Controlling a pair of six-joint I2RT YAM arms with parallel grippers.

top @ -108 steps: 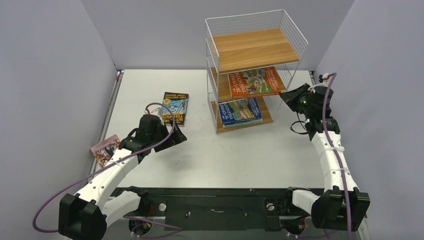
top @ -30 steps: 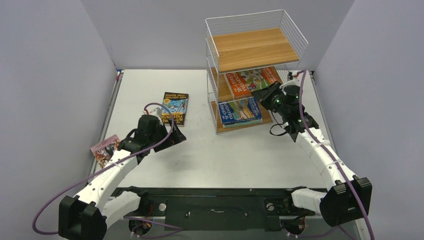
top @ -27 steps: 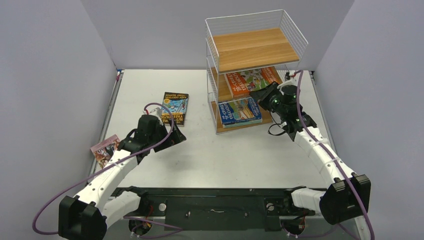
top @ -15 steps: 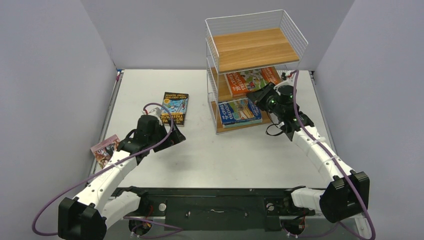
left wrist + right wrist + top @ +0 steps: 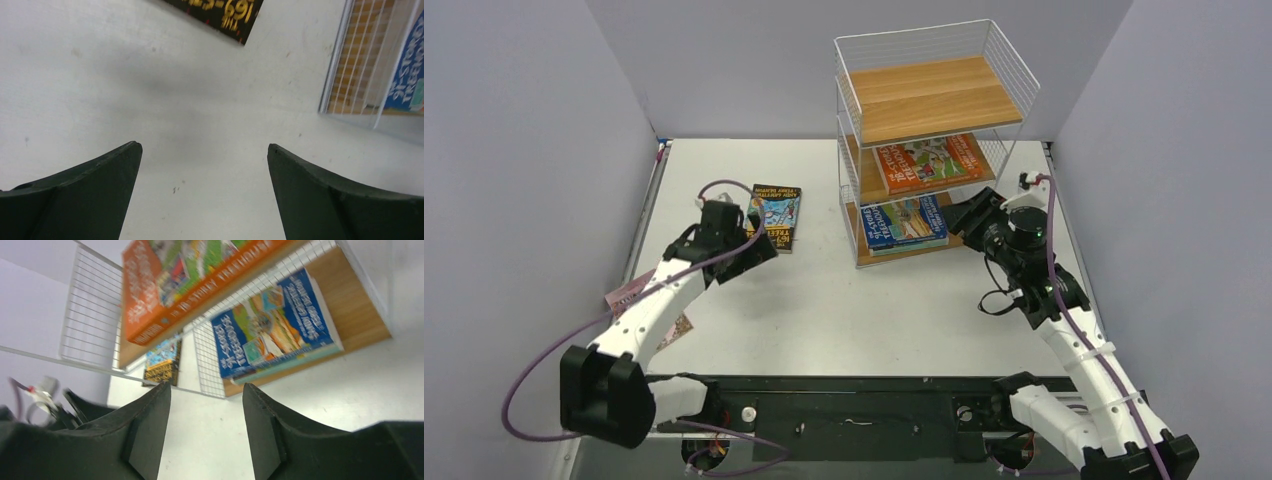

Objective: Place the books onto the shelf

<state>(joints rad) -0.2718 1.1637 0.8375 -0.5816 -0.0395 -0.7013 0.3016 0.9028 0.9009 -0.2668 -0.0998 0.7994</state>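
The shelf [image 5: 932,100] stands at the back right, its top board bare. An orange book [image 5: 927,163] lies on the middle tier and a blue book [image 5: 904,222] on the bottom tier. A dark black-and-blue book [image 5: 776,215] lies flat on the table left of the shelf. Part of a pink book [image 5: 630,291] shows under the left arm. My left gripper [image 5: 760,253] hovers open just short of the dark book [image 5: 226,12], holding nothing. My right gripper [image 5: 964,214] stands open and empty, right of the bottom tier, facing the orange book [image 5: 165,290] and the blue book [image 5: 272,327].
Grey walls close in the white table [image 5: 874,310] on the left, back and right. The shelf's wire corner [image 5: 350,60] lies right of the left gripper. A purple cable [image 5: 554,350] trails along each arm.
The right gripper has drawn back out of the middle tier and opened, leaving the orange book there. The left arm has swung forward towards the dark book.
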